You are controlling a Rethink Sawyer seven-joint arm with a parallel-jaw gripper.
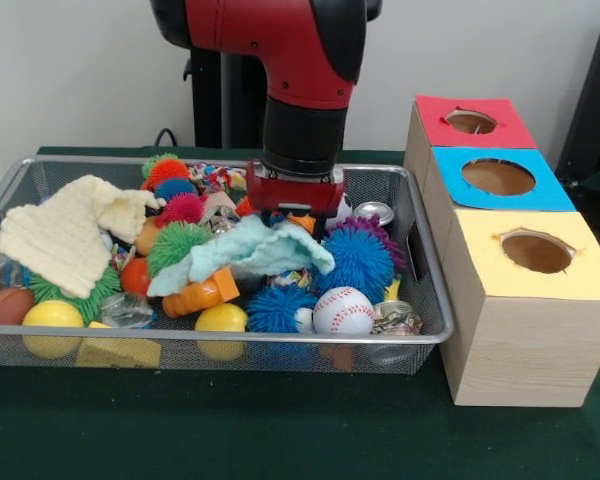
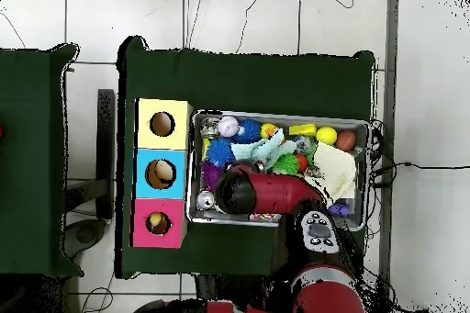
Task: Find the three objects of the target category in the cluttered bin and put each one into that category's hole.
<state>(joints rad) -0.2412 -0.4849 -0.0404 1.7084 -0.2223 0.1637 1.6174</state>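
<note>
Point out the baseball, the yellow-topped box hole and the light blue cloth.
baseball [image 1: 343, 310]: front view, middle of its white face.
yellow-topped box hole [image 1: 536, 251]: front view, inside the opening.
light blue cloth [image 1: 255, 252]: front view, centre of the crumpled fabric.

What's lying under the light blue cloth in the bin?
The light blue cloth drapes over an orange toy, whose end pokes out below, and touches a green spiky ball and a blue spiky ball. Whatever lies beneath its middle is covered.
</note>
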